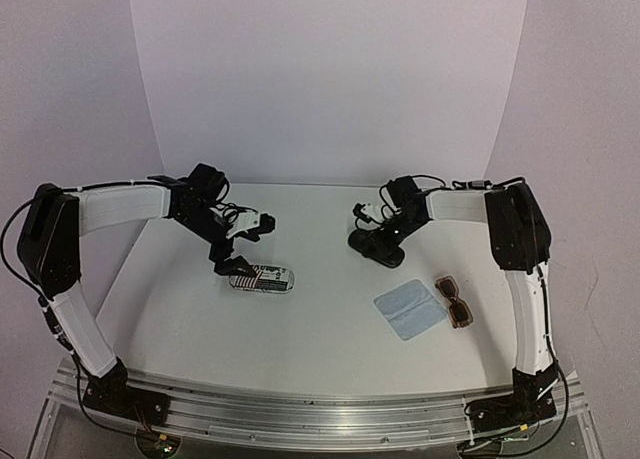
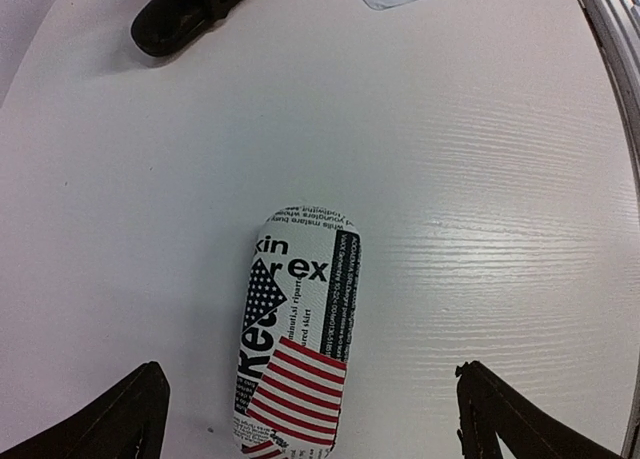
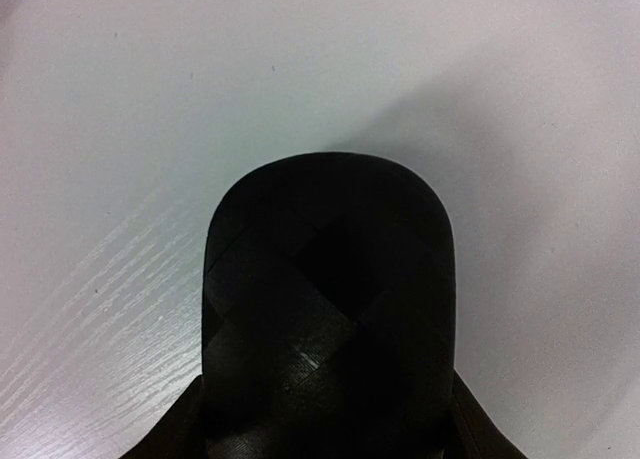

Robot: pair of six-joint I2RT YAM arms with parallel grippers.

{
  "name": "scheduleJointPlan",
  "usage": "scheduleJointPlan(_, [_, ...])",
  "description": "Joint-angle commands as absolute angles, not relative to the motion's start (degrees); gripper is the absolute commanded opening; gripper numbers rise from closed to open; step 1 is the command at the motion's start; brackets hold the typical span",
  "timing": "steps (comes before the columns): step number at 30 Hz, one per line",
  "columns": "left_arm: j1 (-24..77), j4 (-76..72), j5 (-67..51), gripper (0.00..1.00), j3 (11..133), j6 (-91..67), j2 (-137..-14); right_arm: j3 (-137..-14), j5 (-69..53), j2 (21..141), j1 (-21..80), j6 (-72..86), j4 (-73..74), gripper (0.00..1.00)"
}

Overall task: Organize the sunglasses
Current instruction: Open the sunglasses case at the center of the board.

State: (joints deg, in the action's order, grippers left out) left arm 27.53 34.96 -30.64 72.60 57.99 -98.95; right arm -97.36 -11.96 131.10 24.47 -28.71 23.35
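The left gripper (image 1: 233,263) is held well above the white table (image 1: 300,329) with its jaws spread wide and nothing grasped; its two dark fingers (image 2: 120,419) are seen well apart on either side of a patterned case (image 2: 298,349) printed with lettering and red-and-white stripes, which lies flat and untouched. Further right, the right gripper (image 1: 378,241) is set down at a black case (image 3: 330,299), whose rounded end is flanked closely by the fingers; it is clamped between them. Nearer the front, a light-blue cloth (image 1: 410,310) is spread flat. The brown sunglasses (image 1: 455,300) are found just beside the cloth's right edge, lying on the table. The white pair is not seen.
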Motion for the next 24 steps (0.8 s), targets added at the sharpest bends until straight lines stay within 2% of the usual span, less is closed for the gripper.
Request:
scheduleJointPlan(1, [27.2,29.0,-37.6,1.00,72.5,44.5,-92.1,-99.9,-18.9,125.3,24.8,-24.4,23.5,0.31])
scheduleJointPlan(6, [27.2,13.9,-45.8,1.00,68.4,23.9,-82.4,-94.0,-30.6,113.3,27.5,-15.8,9.8,0.30])
scheduleJointPlan(10, [27.2,8.7,-51.5,1.00,68.2,10.8,-81.5,-83.1,-37.6,104.2,32.1,-7.1,-13.3,0.30])
scheduleJointPlan(13, [27.2,1.2,-52.7,1.00,67.9,1.6,-81.1,-82.1,-35.6,102.0,36.8,-7.1,-16.5,0.30])
scheduleJointPlan(18, [27.4,-13.9,-61.0,1.00,68.1,-13.8,-80.9,-80.6,-34.1,100.6,41.8,-3.6,-23.4,0.30])
scheduleJointPlan(24, [28.2,-21.5,-64.2,1.00,67.4,-18.5,-80.6,-80.9,-38.9,100.8,43.5,-0.5,-29.3,0.30])
